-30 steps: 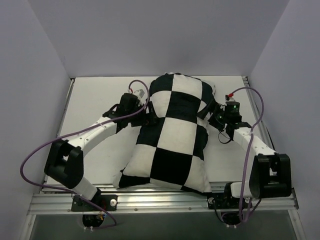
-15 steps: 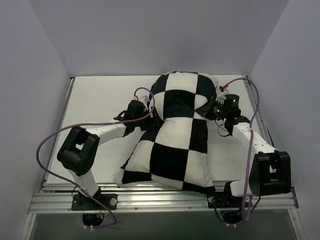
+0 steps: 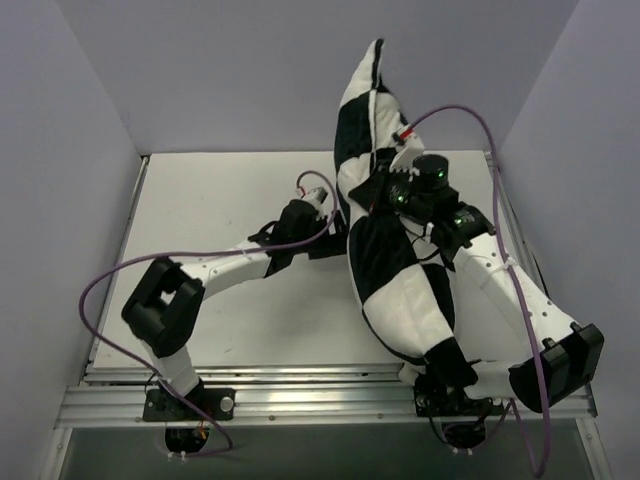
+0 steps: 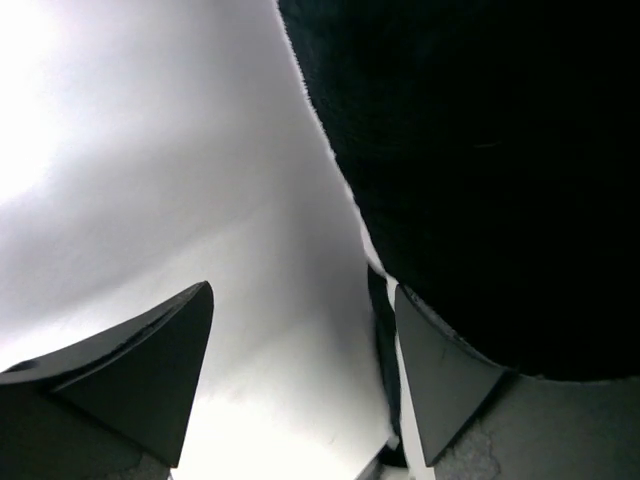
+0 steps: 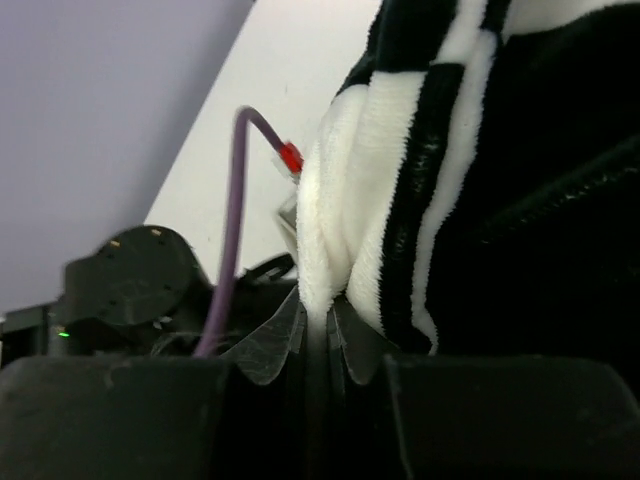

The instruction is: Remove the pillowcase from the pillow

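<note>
The pillowcase (image 3: 400,280) stands hoisted on end. In the top view its near end reaches the near edge of the surface (image 3: 210,200) by the right arm's base. The pillow is hidden inside it, and no view shows plain white cushion.

Just left of the pillowcase's middle, the left gripper (image 3: 325,205) is too small in the top view for its jaws to be read. The left wrist view settles it (image 4: 300,295): the jaws are spread wide with only bare surface between them. A black square of the pillowcase (image 4: 480,150) bulges over the right-hand fingertip (image 4: 430,370) and cuts off its upper edge.

On the pillowcase's right side, the right gripper (image 3: 378,188) is plainly visible in the top view. The right wrist view (image 5: 318,325) shows its jaws pinched together on a narrow white ridge of the pillowcase (image 5: 540,200). Beyond that ridge the same view catches the left arm's wrist housing (image 5: 125,275) and its purple cable (image 5: 235,200), partly blurred.

The far tip of the pillowcase rises against the back wall (image 3: 250,70), and only the top view shows it.
</note>
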Tool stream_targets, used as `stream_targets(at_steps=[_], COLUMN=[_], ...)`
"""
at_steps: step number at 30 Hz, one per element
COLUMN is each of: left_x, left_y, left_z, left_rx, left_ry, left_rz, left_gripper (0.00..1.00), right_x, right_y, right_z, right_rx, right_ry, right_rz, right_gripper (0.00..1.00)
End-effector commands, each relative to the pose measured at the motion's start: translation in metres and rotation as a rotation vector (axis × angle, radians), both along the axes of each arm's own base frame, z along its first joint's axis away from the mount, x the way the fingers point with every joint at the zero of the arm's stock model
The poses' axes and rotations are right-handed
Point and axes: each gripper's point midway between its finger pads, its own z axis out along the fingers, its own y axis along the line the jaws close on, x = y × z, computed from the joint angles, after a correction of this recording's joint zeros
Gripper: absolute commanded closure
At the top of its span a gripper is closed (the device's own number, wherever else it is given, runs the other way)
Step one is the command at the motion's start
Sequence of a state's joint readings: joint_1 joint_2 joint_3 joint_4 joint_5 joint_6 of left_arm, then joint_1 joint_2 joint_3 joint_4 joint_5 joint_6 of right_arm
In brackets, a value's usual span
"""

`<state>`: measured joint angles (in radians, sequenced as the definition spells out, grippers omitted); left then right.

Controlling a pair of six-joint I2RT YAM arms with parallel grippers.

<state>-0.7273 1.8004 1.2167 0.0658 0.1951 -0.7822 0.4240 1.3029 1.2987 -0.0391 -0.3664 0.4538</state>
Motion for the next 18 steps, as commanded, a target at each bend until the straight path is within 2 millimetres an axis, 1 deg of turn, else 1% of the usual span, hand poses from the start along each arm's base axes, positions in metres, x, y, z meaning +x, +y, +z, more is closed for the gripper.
stream_targets(at_steps=[1,2,3,4,5,6,7,8,9,10,11,12,13,14,15,16,17,18], left_x=[0.006,0.002,-0.002,-0.015,-0.021,-0.027,-0.041,-0.048,-0.055,-0.066,-0.075,-0.08,-0.091,-0.099,-0.105,-0.116,-0.122,-0.126], left_y=[0.044,0.055,0.07,0.089,0.1,0.111,0.127,0.135,0.143,0.158,0.169,0.179,0.195,0.206,0.215,0.227,0.24,0.246], left_z=[0.02,0.016,0.024,-0.002,-0.005,0.009,-0.008,-0.006,0.017,0.008,0.03,0.039,0.034,0.06,0.07,0.066,0.082,0.096], left_rx=[-0.073,-0.072,-0.082,-0.038,-0.025,-0.042,0.001,0.002,-0.033,0.024,0.004,0.016,0.08,0.047,0.051,0.093,0.076,0.067], left_ry=[-0.023,-0.014,-0.032,0.016,0.024,-0.006,0.034,0.036,-0.009,0.02,-0.03,-0.051,-0.041,-0.098,-0.118,-0.1,-0.145,-0.173], left_rz=[0.154,0.179,0.216,0.246,0.264,0.286,0.305,0.315,0.321,0.335,0.345,0.364,0.382,0.4,0.416,0.427,0.458,0.473], left_gripper=[0.16,0.15,0.12,0.1,0.09,0.07,0.06,0.06,0.05,0.03,0.03,0.03,0.02,0.03,0.04,0.06,0.06,0.06], right_x=[-0.009,-0.01,-0.008,-0.005,-0.012,-0.013,-0.011,-0.019,-0.022,-0.023,-0.031,-0.036,-0.036,-0.039,-0.049,-0.051,-0.054,-0.057], right_y=[0.044,0.05,0.053,0.061,0.073,0.077,0.084,0.096,0.103,0.109,0.12,0.126,0.13,0.134,0.143,0.144,0.145,0.146], right_z=[-0.028,-0.045,-0.057,-0.077,-0.088,-0.099,-0.111,-0.117,-0.12,-0.125,-0.122,-0.12,-0.112,-0.107,-0.1,-0.086,-0.077,-0.067], right_rx=[-0.003,-0.022,-0.04,-0.067,-0.084,-0.1,-0.112,-0.115,-0.115,-0.117,-0.116,-0.121,-0.133,-0.148,-0.16,-0.172,-0.177,-0.179], right_ry=[0.029,0.058,0.072,0.106,0.121,0.137,0.15,0.154,0.155,0.165,0.16,0.152,0.139,0.121,0.102,0.074,0.052,0.025], right_rz=[0.083,0.086,0.075,0.074,0.097,0.096,0.097,0.12,0.131,0.138,0.165,0.181,0.178,0.183,0.201,0.183,0.179,0.175], right_gripper=[1.0,1.0,1.0,1.0,1.0,1.0,1.0,1.0,1.0,0.97,0.94,0.9,0.82,0.78,0.73,0.58,0.5,0.42])
